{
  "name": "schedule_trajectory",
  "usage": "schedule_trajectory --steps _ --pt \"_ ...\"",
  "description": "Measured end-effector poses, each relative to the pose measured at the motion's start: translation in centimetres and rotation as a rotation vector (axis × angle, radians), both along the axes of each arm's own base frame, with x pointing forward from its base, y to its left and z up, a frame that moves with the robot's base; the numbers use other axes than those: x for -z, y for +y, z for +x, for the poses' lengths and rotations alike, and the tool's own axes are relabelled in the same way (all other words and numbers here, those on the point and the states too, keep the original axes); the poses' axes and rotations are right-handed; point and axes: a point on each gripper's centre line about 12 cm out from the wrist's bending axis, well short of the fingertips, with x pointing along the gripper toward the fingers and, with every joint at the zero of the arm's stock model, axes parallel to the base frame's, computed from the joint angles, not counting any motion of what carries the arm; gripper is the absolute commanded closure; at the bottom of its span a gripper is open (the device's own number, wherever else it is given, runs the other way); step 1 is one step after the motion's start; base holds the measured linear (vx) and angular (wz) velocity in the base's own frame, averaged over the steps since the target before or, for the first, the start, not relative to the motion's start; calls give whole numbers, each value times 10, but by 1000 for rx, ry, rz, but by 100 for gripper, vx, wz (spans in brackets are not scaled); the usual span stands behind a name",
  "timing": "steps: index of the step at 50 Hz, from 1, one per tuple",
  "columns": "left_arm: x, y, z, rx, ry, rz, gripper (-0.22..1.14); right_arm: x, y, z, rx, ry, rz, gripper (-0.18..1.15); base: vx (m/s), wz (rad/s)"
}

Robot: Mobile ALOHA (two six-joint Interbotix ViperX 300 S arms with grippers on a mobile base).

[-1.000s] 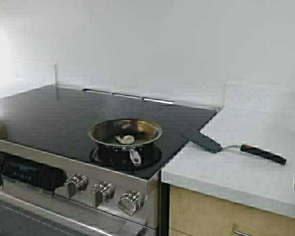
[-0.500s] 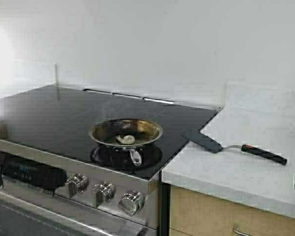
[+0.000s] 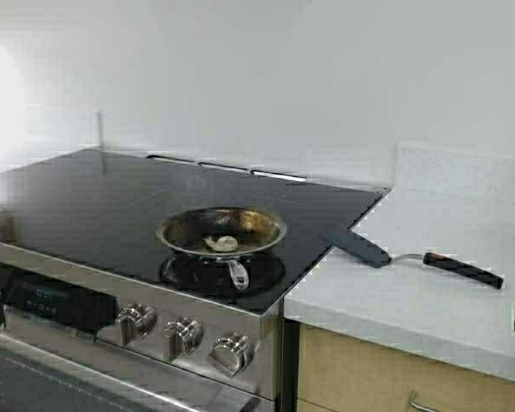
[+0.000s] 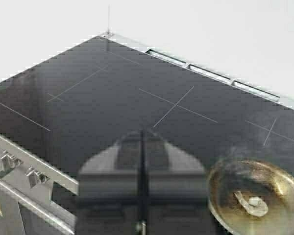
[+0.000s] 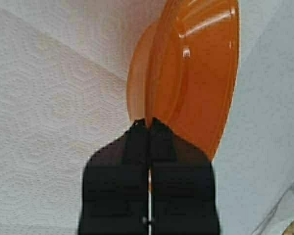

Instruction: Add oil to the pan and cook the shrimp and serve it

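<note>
The pan sits on the front right burner of the black cooktop, handle toward the knobs. The shrimp lies curled in its browned middle. In the left wrist view the pan holds the shrimp, with faint steam above it. My left gripper hovers shut and empty in front of the stove. My right gripper is shut on the rim of an orange bowl, seen edge-on over a paper towel. The oil is out of view.
A black spatula with a red-and-black handle lies on the white counter right of the stove, its blade over the cooktop edge. Steel knobs line the stove front. A wall stands close behind.
The whole scene has shifted slightly right in the high view, so the robot has moved a little. The pan, shrimp and spatula keep their places relative to each other.
</note>
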Motion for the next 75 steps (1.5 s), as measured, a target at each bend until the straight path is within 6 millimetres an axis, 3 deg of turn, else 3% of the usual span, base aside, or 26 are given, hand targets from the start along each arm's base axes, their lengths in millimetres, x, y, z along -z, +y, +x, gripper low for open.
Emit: schedule_trajectory --steps 6,14,18,39,51,62,75 --pt "-1 0 0 0 -3 0 89 6 1 -1 6 -1 13 75 0 0" --pt "-1 0 0 0 -2 0 89 9 2 0 31 -23 34 13 0 0" --pt "0 0 0 0 0 0 89 8 2 3 42 -33 43 -7 0 0" --pt "0 0 0 0 2 0 89 12 14 5 12 -46 155 -6 0 0" --pt "0 0 0 0 0 0 89 -7 20 10 8 -105 205 -6 0 0" --pt "0 0 0 0 0 0 89 -48 17 18 5 -190 192 -6 0 0" --pt "0 0 0 0 0 0 89 -129 17 26 23 -368 175 -5 0 0"
